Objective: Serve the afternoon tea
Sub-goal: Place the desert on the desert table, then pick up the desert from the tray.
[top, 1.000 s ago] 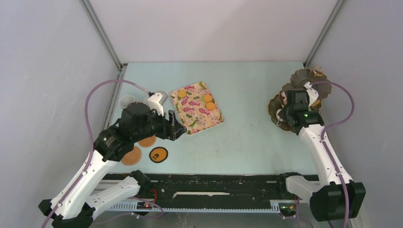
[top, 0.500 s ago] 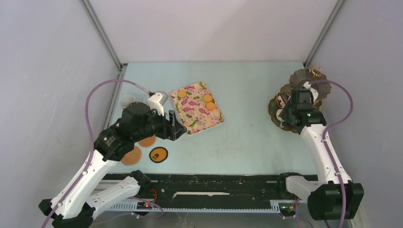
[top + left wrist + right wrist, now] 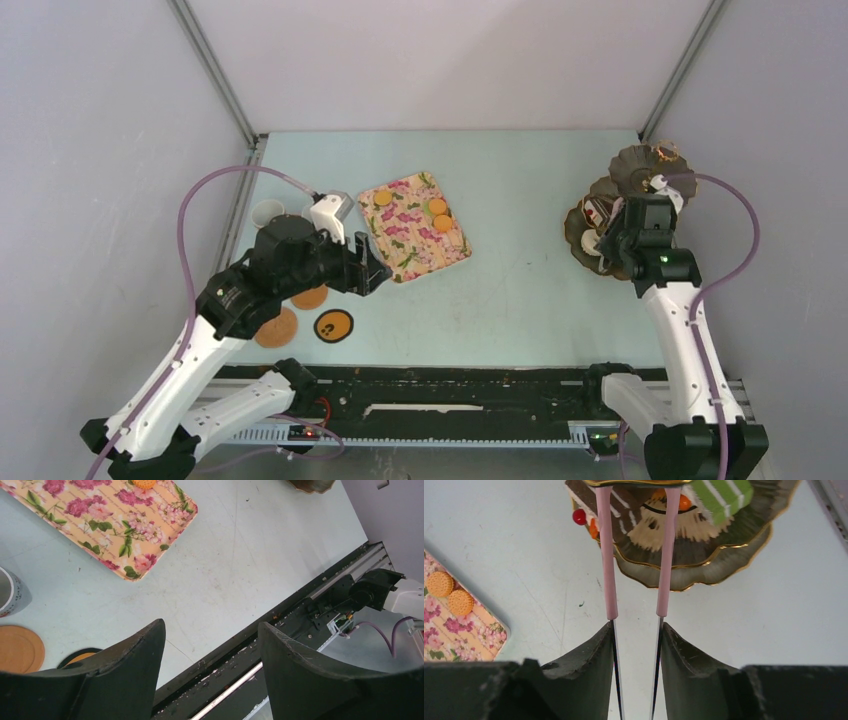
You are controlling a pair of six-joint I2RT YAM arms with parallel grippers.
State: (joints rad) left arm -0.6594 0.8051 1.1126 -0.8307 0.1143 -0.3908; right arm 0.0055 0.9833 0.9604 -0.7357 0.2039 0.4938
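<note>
Because the right tool (image 3: 636, 627) clamps the pink tongs (image 3: 606, 555), I'd say for reach, their arms stretch ahead of it onto the dark stand (image 3: 724, 565), in among the cake slices (image 3: 719, 492). The left tool (image 3: 211, 625) hangs open and empty above the bench (image 3: 260, 555), with the floral tray (image 3: 100, 525) ahead.

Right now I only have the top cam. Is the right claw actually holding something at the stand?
Observer: Yes. The right wrist view shows the right claw shut on pink tongs, one tong arm against each finger.
Operator: Where do the tips end up?
Observer: Over the stand, spread apart. They run out of frame at the top.
Operator: What's on that tier?
Observer: A chocolate cake slice with a red cherry beside it, and a green cake slice.
Operator: Left claw?
Observer: The left claw is open with nothing between its fingers, above bare table near the floral tray.
</note>
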